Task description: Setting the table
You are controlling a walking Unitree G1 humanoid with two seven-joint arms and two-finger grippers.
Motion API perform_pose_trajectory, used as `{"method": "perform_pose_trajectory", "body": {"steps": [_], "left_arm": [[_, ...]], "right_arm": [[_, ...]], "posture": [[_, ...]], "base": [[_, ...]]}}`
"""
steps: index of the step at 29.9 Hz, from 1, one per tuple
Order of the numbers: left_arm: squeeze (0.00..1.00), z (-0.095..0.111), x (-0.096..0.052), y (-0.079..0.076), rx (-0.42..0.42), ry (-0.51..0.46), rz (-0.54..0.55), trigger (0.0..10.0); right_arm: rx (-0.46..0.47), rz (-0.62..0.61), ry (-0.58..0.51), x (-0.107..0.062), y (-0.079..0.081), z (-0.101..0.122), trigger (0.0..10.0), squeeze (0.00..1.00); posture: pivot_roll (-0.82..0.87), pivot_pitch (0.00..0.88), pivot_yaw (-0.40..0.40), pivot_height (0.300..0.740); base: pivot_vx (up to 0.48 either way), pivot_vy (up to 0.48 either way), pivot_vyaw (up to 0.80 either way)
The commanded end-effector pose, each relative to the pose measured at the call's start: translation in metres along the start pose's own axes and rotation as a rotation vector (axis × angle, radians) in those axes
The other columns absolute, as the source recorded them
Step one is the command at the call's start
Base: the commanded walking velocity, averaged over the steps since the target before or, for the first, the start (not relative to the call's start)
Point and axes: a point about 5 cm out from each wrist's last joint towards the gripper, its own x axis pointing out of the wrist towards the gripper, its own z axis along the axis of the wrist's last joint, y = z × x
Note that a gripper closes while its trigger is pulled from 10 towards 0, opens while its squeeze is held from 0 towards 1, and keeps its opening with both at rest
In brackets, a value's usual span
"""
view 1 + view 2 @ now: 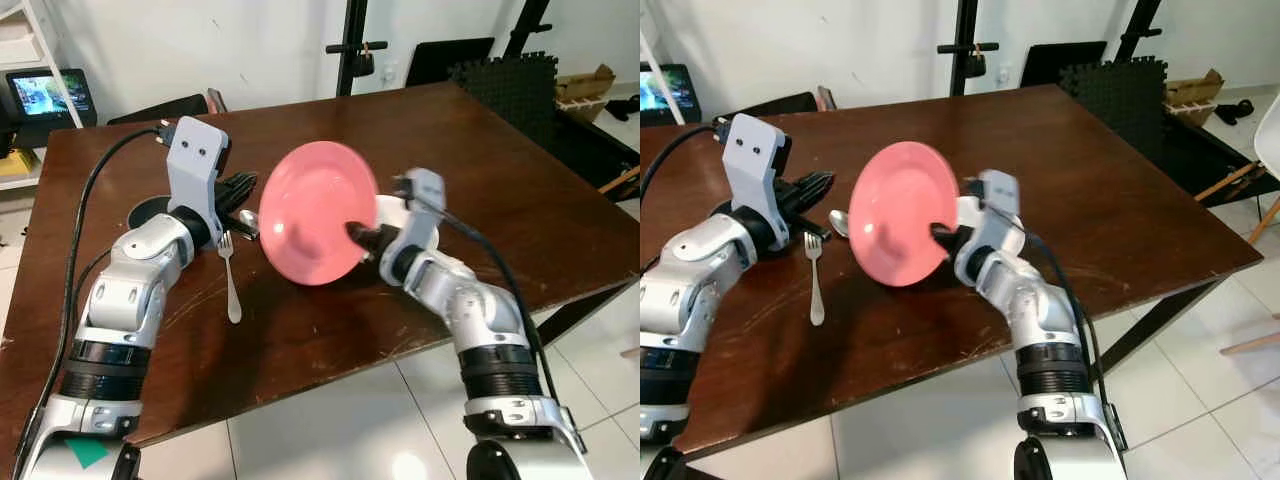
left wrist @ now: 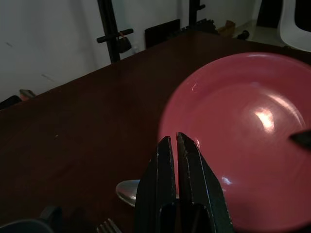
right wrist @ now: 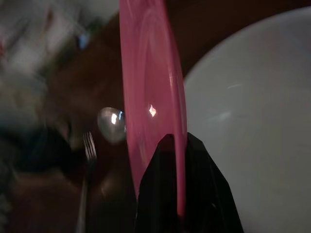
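Observation:
My right gripper point(image 1: 358, 235) is shut on the rim of a pink plate point(image 1: 318, 212), which stands tilted almost on edge above the middle of the brown table point(image 1: 480, 170). A white plate point(image 3: 252, 121) lies on the table just behind and under that gripper. My left gripper point(image 1: 245, 190) is shut and empty, hovering left of the pink plate. Below its tip lies a spoon point(image 2: 129, 190), partly hidden. A fork point(image 1: 231, 280) lies on the table in front of the left gripper, handle toward me.
A dark cup point(image 1: 148, 211) sits behind my left arm. The table's front edge point(image 1: 330, 375) is close, with tiled floor below. Beyond the table stand a black stand point(image 1: 352, 50), foam mats point(image 1: 510, 80) and a shelf with a screen point(image 1: 48, 95).

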Motion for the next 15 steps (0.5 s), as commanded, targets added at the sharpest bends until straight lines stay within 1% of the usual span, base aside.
{"method": "perform_pose_trajectory", "body": {"steps": [1, 2, 3, 5, 6, 7, 10, 15], "left_arm": [[0.0, -0.004, -0.001, -0.004, -0.011, 0.009, -0.009, 10.0], [0.0, -0.004, -0.001, -0.004, -0.013, 0.009, -0.01, 10.0], [0.0, -0.004, -0.001, -0.004, -0.013, 0.009, -0.01, 10.0], [0.0, -0.004, -0.001, -0.006, -0.019, 0.01, -0.014, 10.0], [0.0, -0.004, -0.001, -0.006, -0.019, 0.01, -0.014, 10.0], [0.0, -0.004, -0.001, -0.007, -0.02, 0.01, -0.016, 10.0], [0.0, -0.005, -0.001, -0.008, -0.023, 0.01, -0.019, 10.0], [0.0, -0.005, 0.0, -0.009, -0.026, 0.01, -0.022, 10.0]], "right_arm": [[0.122, 0.026, -0.03, -0.003, 0.0, 0.01, 10.0, 0.0], [0.15, 0.041, -0.038, -0.005, 0.001, 0.012, 10.0, 0.0], [0.15, 0.041, -0.038, -0.005, 0.001, 0.012, 10.0, 0.0], [0.178, 0.099, -0.063, -0.011, 0.007, 0.016, 10.0, 0.0], [0.178, 0.099, -0.063, -0.011, 0.007, 0.016, 10.0, 0.0], [0.182, 0.117, -0.068, -0.014, 0.011, 0.017, 10.0, 0.0], [0.172, 0.151, -0.086, -0.021, 0.015, 0.019, 10.0, 0.0], [0.202, 0.121, -0.104, -0.029, 0.012, 0.021, 10.0, 0.0]], "posture": [[-0.02, 0.203, 0.028, 0.74], [-0.02, 0.205, 0.028, 0.74], [-0.02, 0.205, 0.028, 0.74], [-0.03, 0.209, 0.029, 0.74], [-0.03, 0.209, 0.029, 0.74], [-0.03, 0.209, 0.03, 0.74], [-0.03, 0.212, 0.029, 0.74], [-0.03, 0.213, 0.031, 0.74]], "base": [[0.0, 0.0, 0.0], [0.0, 0.0, 0.0], [0.0, 0.0, 0.0], [0.0, 0.0, 0.0], [0.0, 0.0, 0.0], [0.0, 0.0, 0.0], [0.0, 0.0, 0.0], [0.0, 0.0, 0.0]]}}
